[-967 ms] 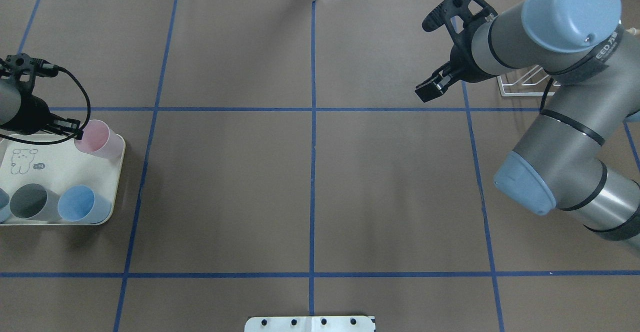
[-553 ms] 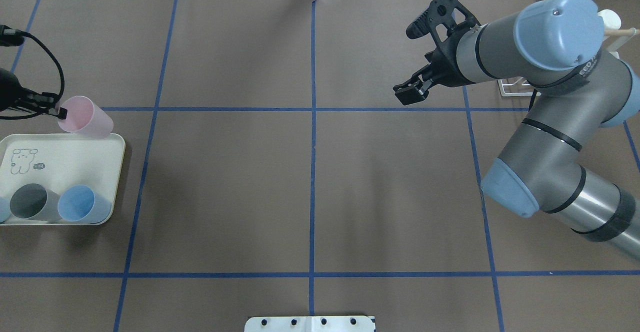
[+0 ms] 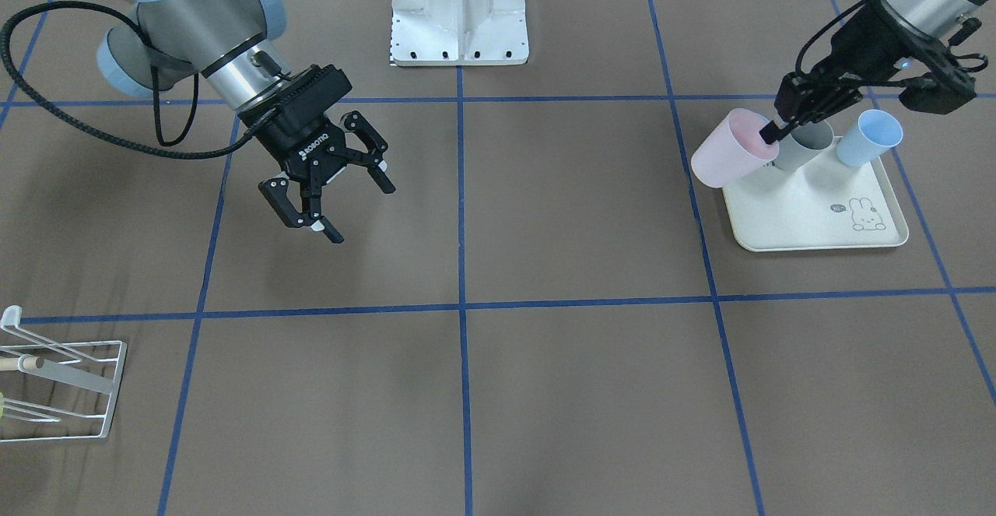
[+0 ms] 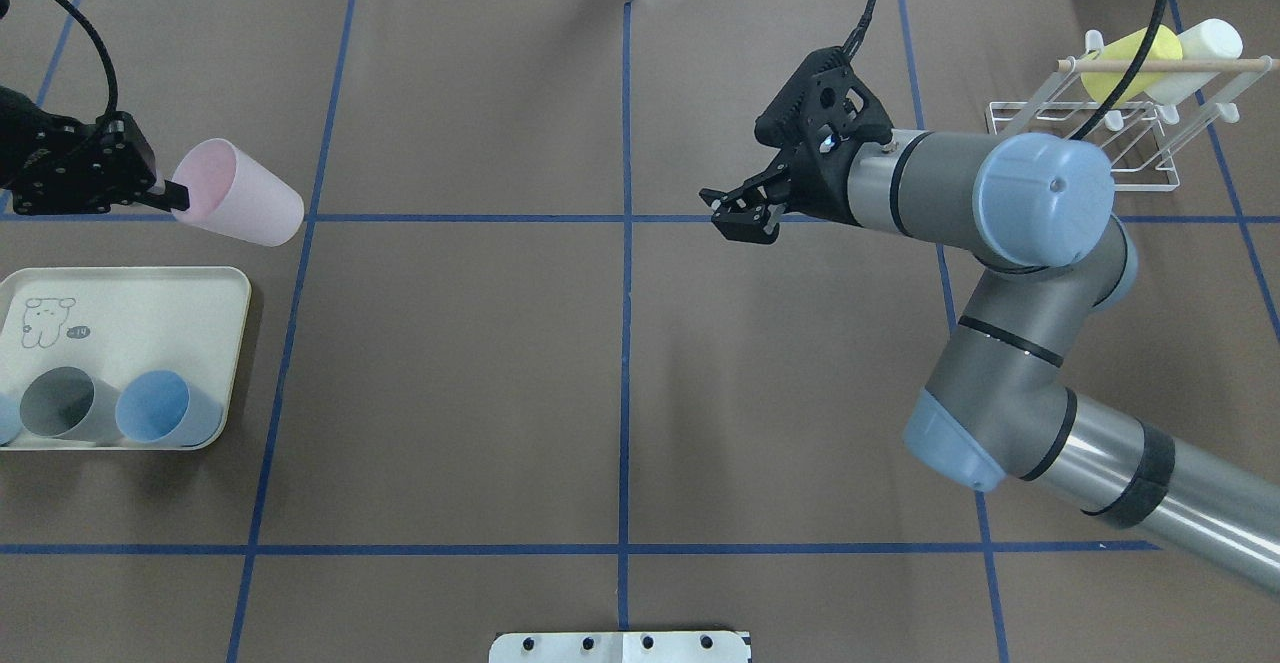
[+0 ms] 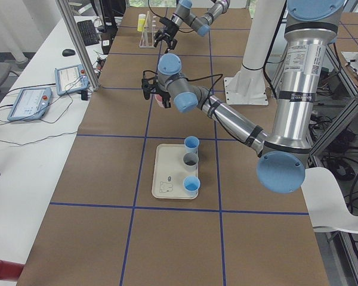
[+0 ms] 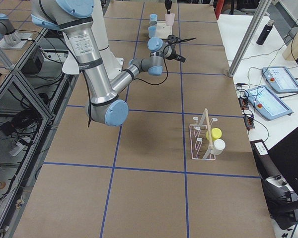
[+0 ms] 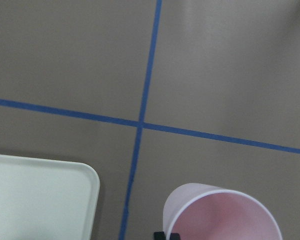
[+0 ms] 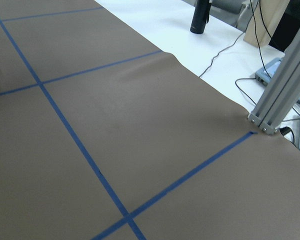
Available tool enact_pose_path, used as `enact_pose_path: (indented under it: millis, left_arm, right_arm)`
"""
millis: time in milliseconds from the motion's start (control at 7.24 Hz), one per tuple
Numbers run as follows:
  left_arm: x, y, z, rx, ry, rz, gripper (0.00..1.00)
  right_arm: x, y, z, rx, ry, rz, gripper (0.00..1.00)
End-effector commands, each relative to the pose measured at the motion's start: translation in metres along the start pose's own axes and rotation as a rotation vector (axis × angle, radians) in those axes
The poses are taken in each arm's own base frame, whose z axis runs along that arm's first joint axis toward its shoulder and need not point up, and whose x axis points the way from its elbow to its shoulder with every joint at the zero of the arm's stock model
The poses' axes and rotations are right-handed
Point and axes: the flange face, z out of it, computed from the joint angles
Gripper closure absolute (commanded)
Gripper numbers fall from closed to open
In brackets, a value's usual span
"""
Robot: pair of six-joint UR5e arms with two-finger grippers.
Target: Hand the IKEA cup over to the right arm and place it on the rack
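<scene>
The left tool (image 4: 168,193) is clenched on the rim of the pink IKEA cup (image 4: 245,205). It holds the cup tilted off the bench (image 4: 450,393), mouth toward the tool and base toward the bench's middle, just beyond the rabbit-print tray (image 4: 130,288). The right tool (image 3: 331,205) hangs released, jaws spread, well apart from the cup. The white wire rack (image 4: 1235,63) stands at the far right, carrying 2 cups.

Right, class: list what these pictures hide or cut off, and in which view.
Small white wire-frame rack: front-facing view, cut by left edge.
Pale blue plastic cup on cream tray: overhead, cut by left edge.
Left pincer gripping pale pink plastic cup: left wrist view, mostly below frame.
</scene>
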Motion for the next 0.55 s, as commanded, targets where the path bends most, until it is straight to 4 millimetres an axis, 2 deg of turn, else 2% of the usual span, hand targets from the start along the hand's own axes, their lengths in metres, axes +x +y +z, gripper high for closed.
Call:
enact_pose_path:
  millis: [0,138,276,414]
  left_arm:
    - [0.07,0.02,-0.019,-0.045,0.178,-0.198,1.0]
    - [0.095,0.03,-0.014,-0.079,0.199,-0.269,1.0]
    - [0.114,0.052,0.005,-0.144,0.198,-0.277,1.0]
    - [0.127,0.064,0.015,-0.17,0.202,-0.28,1.0]
  right_arm:
    - [-0.054,-0.026,0.009,0.093,-0.035,-0.007,0.01]
    - [-0.063,-0.025,0.009,0.111,-0.031,-0.016,0.01]
    - [-0.084,-0.023,0.006,0.18,-0.041,-0.023,0.01]
    - [-0.105,-0.021,0.001,0.238,-0.069,-0.039,0.01]
